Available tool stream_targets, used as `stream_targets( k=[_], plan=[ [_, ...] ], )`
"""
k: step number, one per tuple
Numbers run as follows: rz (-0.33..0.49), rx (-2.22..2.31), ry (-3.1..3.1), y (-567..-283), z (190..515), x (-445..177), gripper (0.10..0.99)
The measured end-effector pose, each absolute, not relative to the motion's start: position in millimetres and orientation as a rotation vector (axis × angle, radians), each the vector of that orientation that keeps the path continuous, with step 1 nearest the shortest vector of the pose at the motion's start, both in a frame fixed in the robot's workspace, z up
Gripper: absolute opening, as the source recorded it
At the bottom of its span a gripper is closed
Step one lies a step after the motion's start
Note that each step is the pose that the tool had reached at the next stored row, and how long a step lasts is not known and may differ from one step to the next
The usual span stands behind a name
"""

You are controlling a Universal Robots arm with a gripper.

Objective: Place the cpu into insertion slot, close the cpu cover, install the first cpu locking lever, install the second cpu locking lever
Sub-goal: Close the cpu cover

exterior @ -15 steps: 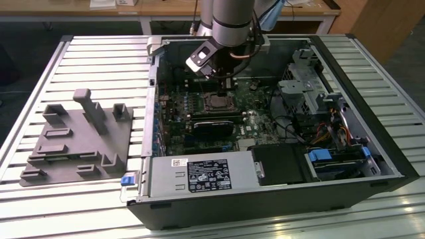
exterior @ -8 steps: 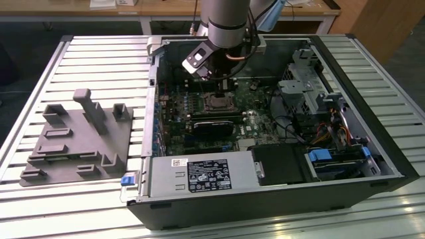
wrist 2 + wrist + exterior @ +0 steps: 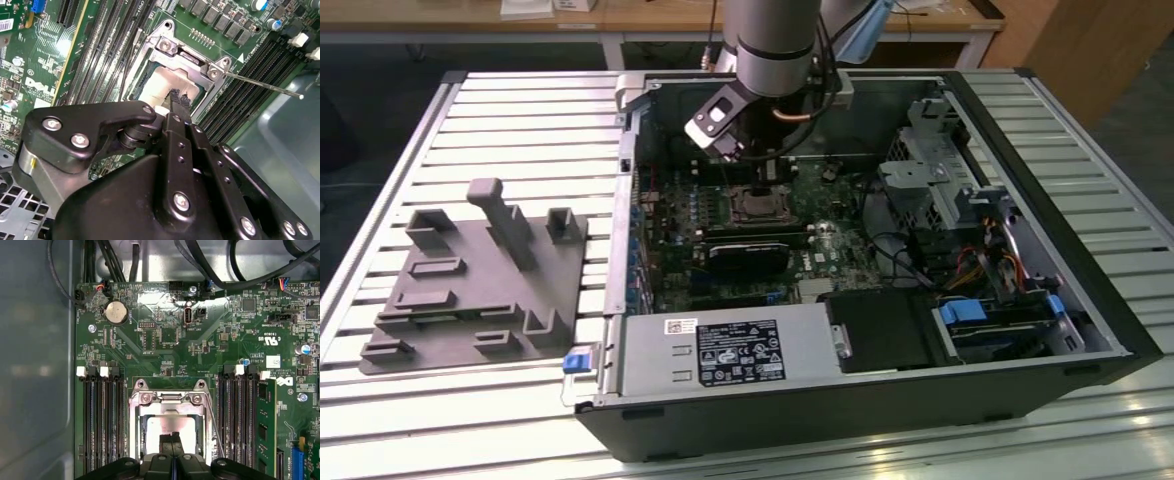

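Cpu (image 3: 170, 422) sits in the slot (image 3: 735, 205) under the lowered cover (image 3: 170, 399), its top showing through the window. The gripper (image 3: 173, 436) hangs just above it, jaws together and empty. One lever (image 3: 262, 85) stands free; an off-centre push could slip off and gouge the board (image 3: 165, 335).

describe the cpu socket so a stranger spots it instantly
Inside the open computer case, find the green motherboard under the gripper. The insertion slot sits between two banks of long black memory slots; unlike them it is small, square and rimmed in silver metal.
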State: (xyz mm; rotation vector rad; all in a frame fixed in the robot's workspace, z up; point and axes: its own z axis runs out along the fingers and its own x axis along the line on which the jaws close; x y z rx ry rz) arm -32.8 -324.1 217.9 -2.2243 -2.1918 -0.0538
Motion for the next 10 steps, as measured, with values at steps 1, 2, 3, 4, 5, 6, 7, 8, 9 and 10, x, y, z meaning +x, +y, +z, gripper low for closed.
stream_targets(
  k=[1, 2, 3, 4, 5, 6, 7, 8, 9, 10],
  plan=[
    [-0.054, -2.215, -2.201, -324.1, 217.8, -32.8, 0.106],
    [-0.053, -2.198, -2.217, -324.1, 217.8, -32.9, 0.106],
    [-0.053, -2.178, -2.237, -324.1, 217.8, -32.9, 0.106],
    [-0.053, -2.157, -2.257, -324.1, 217.7, -32.8, 0.106],
    [-0.053, -2.137, -2.276, -324.1, 217.7, -32.8, 0.106],
    [-0.052, -2.116, -2.294, -324.1, 217.6, -32.8, 0.106],
    [-0.052, -2.095, -2.313, -324.1, 217.6, -32.8, 0.106],
    [-0.052, -2.074, -2.332, -324.1, 217.5, -32.8, 0.106],
    [-0.051, -2.051, -2.352, -324.1, 217.5, -32.8, 0.106],
    [-0.051, -2.029, -2.370, -324.1, 217.5, -32.8, 0.106]
  ],
)
